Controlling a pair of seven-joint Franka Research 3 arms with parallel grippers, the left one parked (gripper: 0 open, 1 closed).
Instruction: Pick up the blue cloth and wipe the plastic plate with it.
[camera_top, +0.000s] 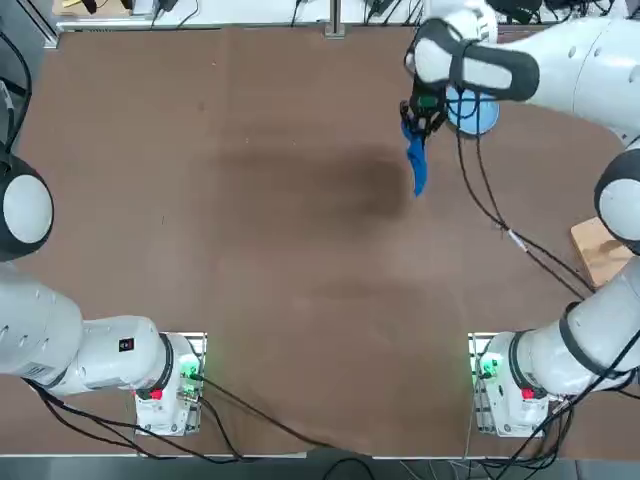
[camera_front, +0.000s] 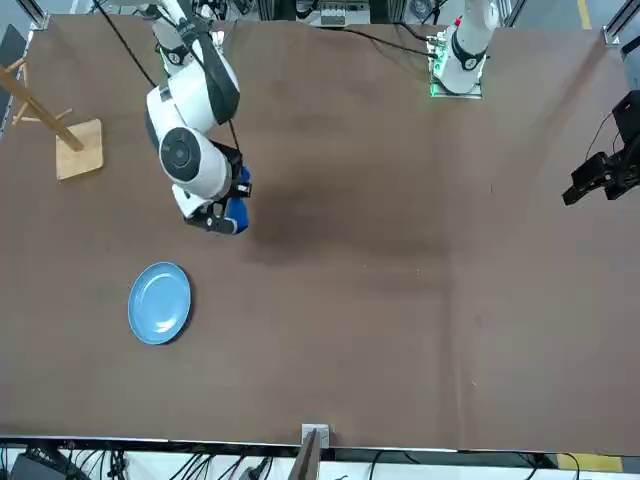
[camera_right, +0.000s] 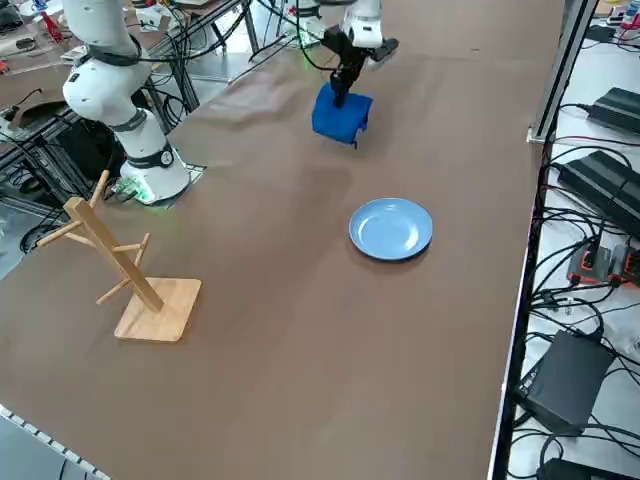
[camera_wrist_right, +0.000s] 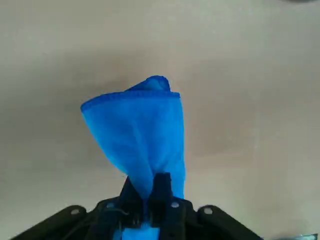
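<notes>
Above the brown table (camera_right: 300, 330), hanging limp from the right gripper (camera_wrist_right: 150, 195), pinched tight at one gathered end: soft royal-blue fabric cloth (camera_wrist_right: 140, 130). Light and floppy, likely best kept bunched. Well apart from the round light blue plastic plate (camera_right: 391, 229).

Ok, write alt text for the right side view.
The robot's right hand holds a soft royal-blue cloth pinched and hanging above the brown table. A round light blue plastic plate lies nearer the camera, untouched, with a tan wooden rack to its left.
</notes>
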